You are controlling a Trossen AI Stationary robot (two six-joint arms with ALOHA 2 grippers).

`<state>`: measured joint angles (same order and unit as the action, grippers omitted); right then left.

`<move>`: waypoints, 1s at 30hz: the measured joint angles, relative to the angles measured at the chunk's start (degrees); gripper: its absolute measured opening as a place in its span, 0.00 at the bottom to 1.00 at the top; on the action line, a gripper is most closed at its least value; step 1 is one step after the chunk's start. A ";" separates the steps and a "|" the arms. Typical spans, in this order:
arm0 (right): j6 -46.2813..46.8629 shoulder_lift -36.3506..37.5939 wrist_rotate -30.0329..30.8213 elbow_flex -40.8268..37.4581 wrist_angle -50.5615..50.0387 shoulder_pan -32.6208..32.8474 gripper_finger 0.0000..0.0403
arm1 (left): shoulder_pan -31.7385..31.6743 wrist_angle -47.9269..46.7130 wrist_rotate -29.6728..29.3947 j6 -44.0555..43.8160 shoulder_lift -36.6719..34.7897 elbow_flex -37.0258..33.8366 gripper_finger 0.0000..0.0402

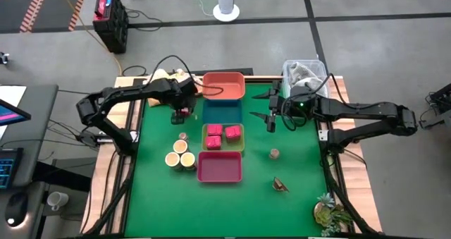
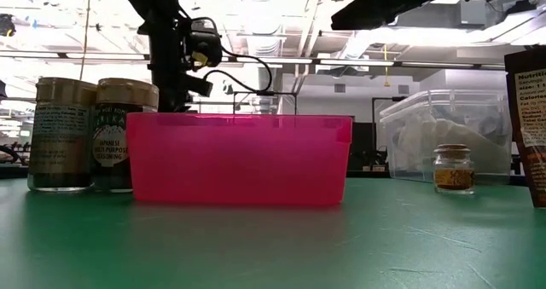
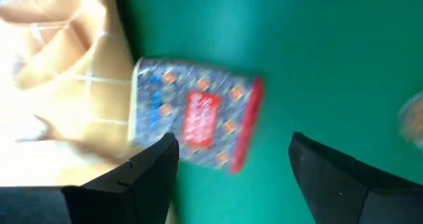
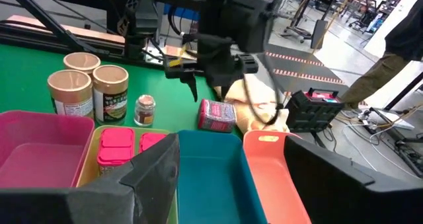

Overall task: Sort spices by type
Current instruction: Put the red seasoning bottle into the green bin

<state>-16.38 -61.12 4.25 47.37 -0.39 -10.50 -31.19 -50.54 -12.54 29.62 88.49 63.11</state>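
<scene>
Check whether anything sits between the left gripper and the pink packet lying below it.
Nothing visible does. The left gripper hangs open directly over the pink packet, which lies against the cream cloth on the green mat near the table's wooden edge.

The high view looks straight down; the low view sits level behind the magenta tray [image 2: 239, 159]. The right wrist faces across it [image 4: 39, 148]; the left wrist hangs close, seemingly over a packet [image 3: 195, 121]

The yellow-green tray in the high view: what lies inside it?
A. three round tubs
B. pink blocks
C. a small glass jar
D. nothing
B: the high view shows pink blocks lying inside the yellow-green tray, while the round tubs stand outside it on the green mat.
</scene>
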 joint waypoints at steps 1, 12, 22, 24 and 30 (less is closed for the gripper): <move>0.00 0.01 0.00 0.00 0.00 0.00 0.74 | 0.66 0.04 -2.92 3.01 0.00 -0.65 0.68; -0.02 0.01 0.00 0.00 0.03 0.00 0.74 | 3.80 4.17 -15.85 28.04 0.00 -7.01 0.68; -0.07 0.00 0.00 0.00 0.03 0.02 0.74 | 3.63 1.70 -1.22 21.52 0.00 -7.24 0.68; -0.05 0.02 0.00 0.00 0.03 0.02 0.74 | 3.94 1.75 0.53 20.09 0.00 -7.15 0.68; -0.06 0.01 0.00 0.00 0.03 0.02 0.74 | 5.89 1.68 3.81 18.91 0.02 -4.85 0.68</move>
<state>-16.44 -61.11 4.25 47.37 -0.36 -10.48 -25.29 -48.86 -8.73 48.53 88.51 58.27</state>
